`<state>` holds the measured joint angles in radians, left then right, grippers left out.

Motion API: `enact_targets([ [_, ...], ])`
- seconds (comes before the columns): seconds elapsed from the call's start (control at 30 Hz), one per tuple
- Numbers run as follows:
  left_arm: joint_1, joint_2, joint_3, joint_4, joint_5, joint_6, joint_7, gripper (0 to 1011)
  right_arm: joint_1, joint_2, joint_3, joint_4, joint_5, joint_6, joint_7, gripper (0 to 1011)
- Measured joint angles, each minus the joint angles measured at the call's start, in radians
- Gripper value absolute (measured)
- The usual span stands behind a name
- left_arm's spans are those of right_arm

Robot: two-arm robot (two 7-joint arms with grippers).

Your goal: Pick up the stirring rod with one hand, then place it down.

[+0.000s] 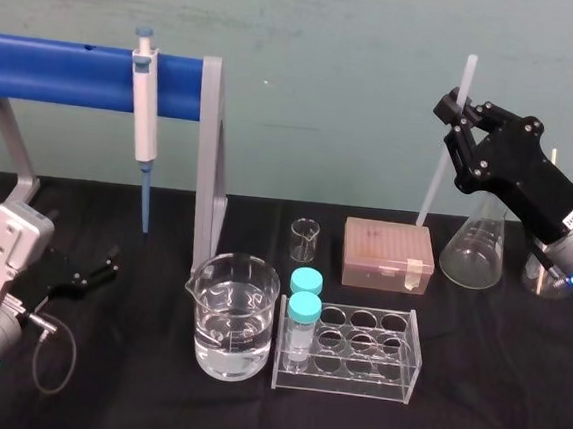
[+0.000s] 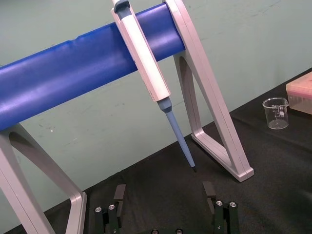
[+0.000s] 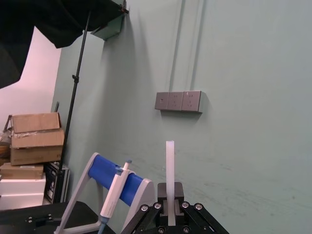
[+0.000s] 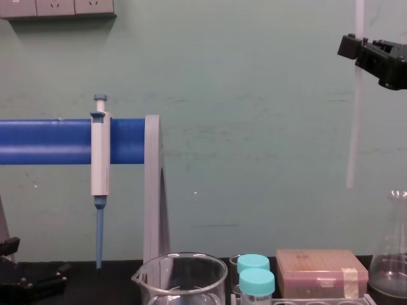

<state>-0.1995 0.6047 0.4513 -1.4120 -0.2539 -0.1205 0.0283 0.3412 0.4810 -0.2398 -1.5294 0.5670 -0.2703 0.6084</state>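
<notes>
Right claw is clamped on the stirring rod, holding it near upright high above the desk, its lower end hanging between the tan box and the conical flask; left claw sits parked low at far left, fingers apart. For the set-down I'd carry the rod to bare cloth away from the glassware, tip it toward level while descending slowly, and release only once it rests, since a thin round rod may roll or chip.
</notes>
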Motion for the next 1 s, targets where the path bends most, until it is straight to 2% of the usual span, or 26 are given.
enact_targets([
  [1.0, 0.000, 0.000, 0.000, 0.000, 0.000, 0.000, 0.000, 1000, -0.006, -0.002, -0.001, -0.002, 0.005, -0.001, 0.002, 70],
])
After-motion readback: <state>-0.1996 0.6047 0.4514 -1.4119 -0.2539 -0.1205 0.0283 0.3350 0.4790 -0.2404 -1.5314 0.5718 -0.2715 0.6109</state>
